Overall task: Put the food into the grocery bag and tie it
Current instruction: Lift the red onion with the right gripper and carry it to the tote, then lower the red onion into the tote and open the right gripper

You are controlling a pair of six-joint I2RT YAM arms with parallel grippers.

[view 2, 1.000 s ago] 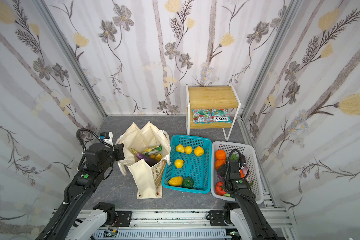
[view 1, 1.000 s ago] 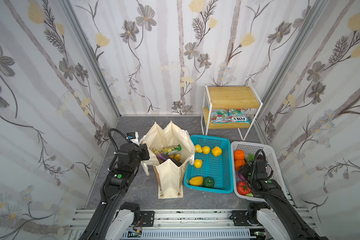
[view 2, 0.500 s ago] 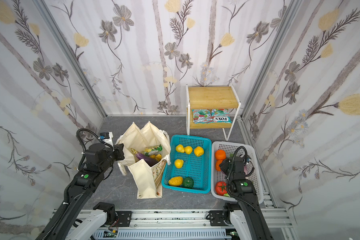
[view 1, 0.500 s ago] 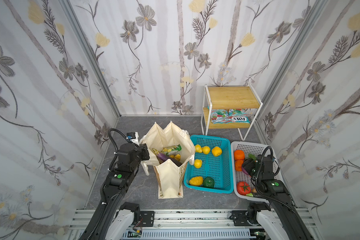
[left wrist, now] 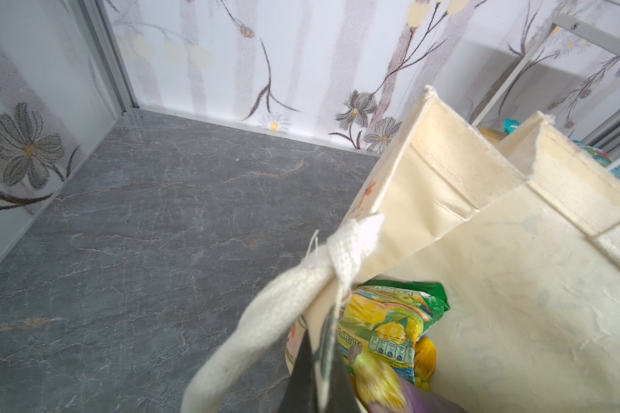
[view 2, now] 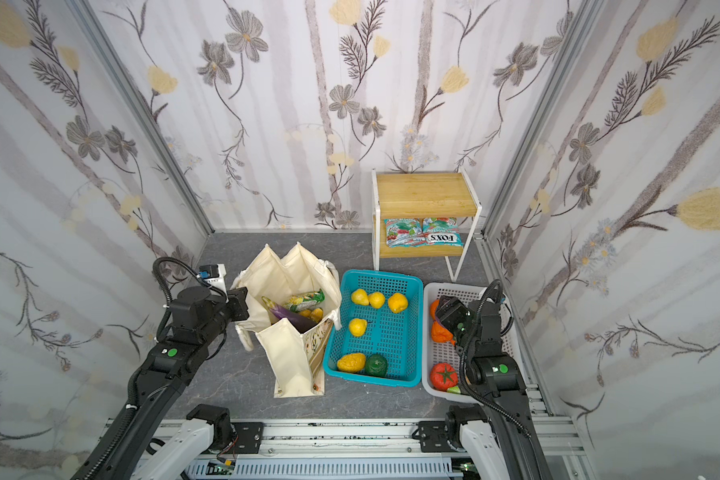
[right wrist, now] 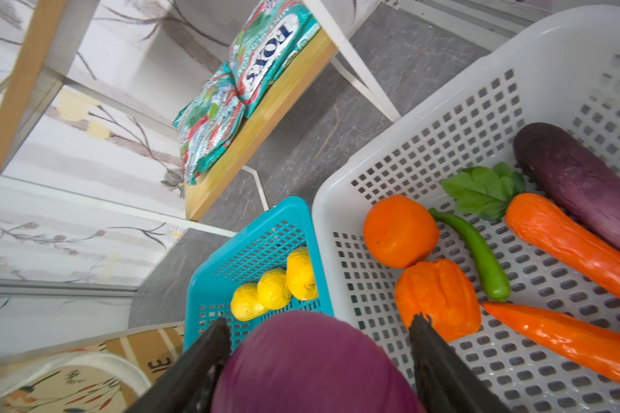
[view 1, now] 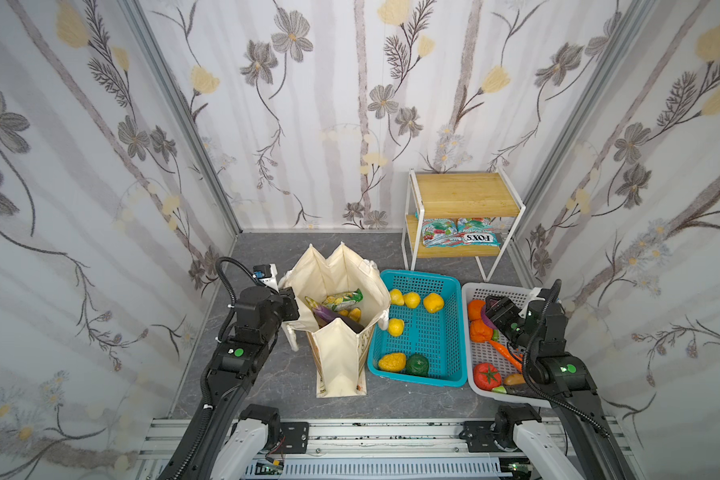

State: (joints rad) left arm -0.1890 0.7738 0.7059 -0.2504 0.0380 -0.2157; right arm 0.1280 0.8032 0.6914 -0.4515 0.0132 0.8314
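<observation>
I count one grocery bag (view 1: pixel 337 357), one teal basket (view 1: pixel 433 345), one white basket (view 1: pixel 466 353) and one two-tier rack (view 1: pixel 462 195) with two teal snack packets (view 1: pixel 441 232) on its lower shelf. The teal one holds five yellow fruits (view 1: pixel 411 299) and one green pepper (view 1: pixel 417 365); in the bag I see one green packet (view 1: pixel 344 298), one purple eggplant (view 1: pixel 327 315) and yellow pieces (view 1: pixel 354 313) I can't number. In the white one I make out two round orange pieces (right wrist: pixel 401 230), two long orange vegetables (right wrist: pixel 569 239), one green chilli (right wrist: pixel 480 257), one leafy sprig (right wrist: pixel 484 191), one dark eggplant (right wrist: pixel 580 186) and one red tomato (view 1: pixel 487 375), plus one rounded purple piece (right wrist: pixel 312 361) held above it in my right gripper.
</observation>
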